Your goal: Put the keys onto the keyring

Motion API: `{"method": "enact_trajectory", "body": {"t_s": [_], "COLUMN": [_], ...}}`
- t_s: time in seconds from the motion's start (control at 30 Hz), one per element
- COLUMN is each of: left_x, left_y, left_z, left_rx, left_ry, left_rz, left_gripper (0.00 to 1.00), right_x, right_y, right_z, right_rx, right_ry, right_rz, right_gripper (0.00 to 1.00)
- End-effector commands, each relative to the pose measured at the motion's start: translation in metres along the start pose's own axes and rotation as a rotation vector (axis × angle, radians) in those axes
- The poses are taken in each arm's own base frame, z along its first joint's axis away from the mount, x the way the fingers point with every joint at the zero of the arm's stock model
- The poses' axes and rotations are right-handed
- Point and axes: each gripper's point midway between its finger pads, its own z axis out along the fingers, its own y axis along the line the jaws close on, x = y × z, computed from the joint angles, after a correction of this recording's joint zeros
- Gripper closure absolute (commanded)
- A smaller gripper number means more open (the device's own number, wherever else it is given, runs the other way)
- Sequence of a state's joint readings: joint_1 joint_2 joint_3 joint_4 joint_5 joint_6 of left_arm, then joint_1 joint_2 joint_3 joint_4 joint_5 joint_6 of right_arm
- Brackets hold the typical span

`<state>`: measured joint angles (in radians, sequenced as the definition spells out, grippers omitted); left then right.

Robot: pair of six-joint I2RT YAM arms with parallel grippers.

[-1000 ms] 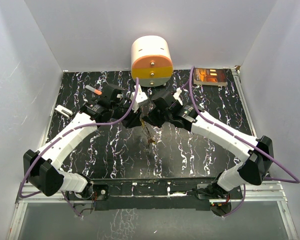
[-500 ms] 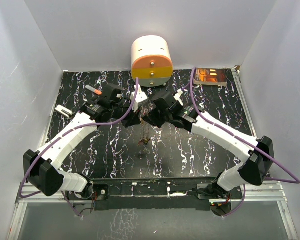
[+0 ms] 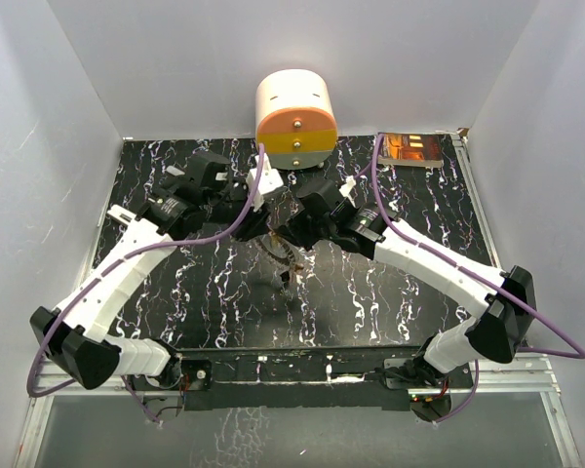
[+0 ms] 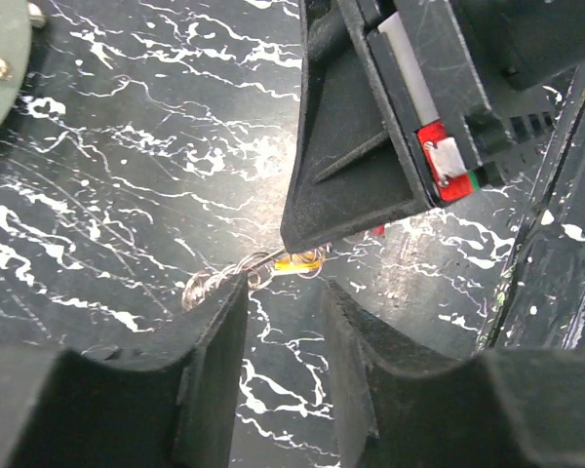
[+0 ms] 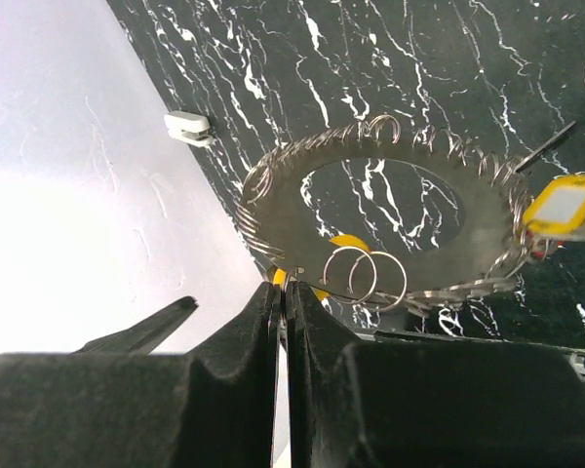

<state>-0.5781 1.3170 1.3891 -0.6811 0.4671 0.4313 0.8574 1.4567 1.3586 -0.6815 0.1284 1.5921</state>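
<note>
- The right gripper [image 5: 281, 286] has its fingers pressed together on the lower left rim of the keyring [image 5: 302, 210]. The exact pinch point is partly hidden behind the fingertips, so it seems to be gripping the rim itself.
- The keyring is a flat silvery ring with a wide open centre and wire coils wound along its edge. In the top view it hangs below the two grippers, over the middle of the black marbled table [image 3: 390, 292].
- A yellow-headed key [image 5: 564, 207] hangs at the ring's right edge. Two small split rings [image 5: 366, 276] lie against its lower rim, and a scrap of yellow shows just behind them.
- The left gripper [image 4: 285, 292] has its fingers parted, with bare table showing in the gap and nothing between them. A few thin wire loops [image 4: 203, 290] sit just at the tip of one finger.
- In the left wrist view the right gripper's black finger [image 4: 351, 146] fills the upper middle and hides nearly all of the keyring. Only the loops and a small orange-yellow bit show beneath it.
- A white flat bar [image 5: 187, 127] lies near the table's left edge, well apart from the ring.
- A white drum with an orange-and-yellow face [image 3: 294, 117] stands at the far edge, just behind the grippers.
- A flat book with an orange picture on its cover sits in the far right corner.
</note>
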Motion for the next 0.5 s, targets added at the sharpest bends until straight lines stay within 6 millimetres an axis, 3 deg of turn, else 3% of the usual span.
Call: {"method": "enact_trajectory", "body": {"t_s": [0.0, 0.17, 0.47], "left_x": [-0.010, 0.009, 0.007], "left_y": [-0.002, -0.005, 0.003], "left_z": [-0.028, -0.015, -0.013], "left_rx": [-0.043, -0.021, -0.127], "left_ry": [-0.004, 0.031, -0.085], "left_rz": [0.079, 0.041, 0.051], "left_gripper": [0.63, 0.63, 0.63], "right_x": [0.002, 0.001, 0.004], "right_y": [0.043, 0.049, 0.051], "right_z": [-0.017, -0.016, -0.013], "right_rx": [-0.157, -0.165, -0.160], "right_ry": [0.016, 0.011, 0.033], "right_rz": [0.057, 0.059, 0.070], "right_gripper": [0.92, 0.92, 0.92]}}
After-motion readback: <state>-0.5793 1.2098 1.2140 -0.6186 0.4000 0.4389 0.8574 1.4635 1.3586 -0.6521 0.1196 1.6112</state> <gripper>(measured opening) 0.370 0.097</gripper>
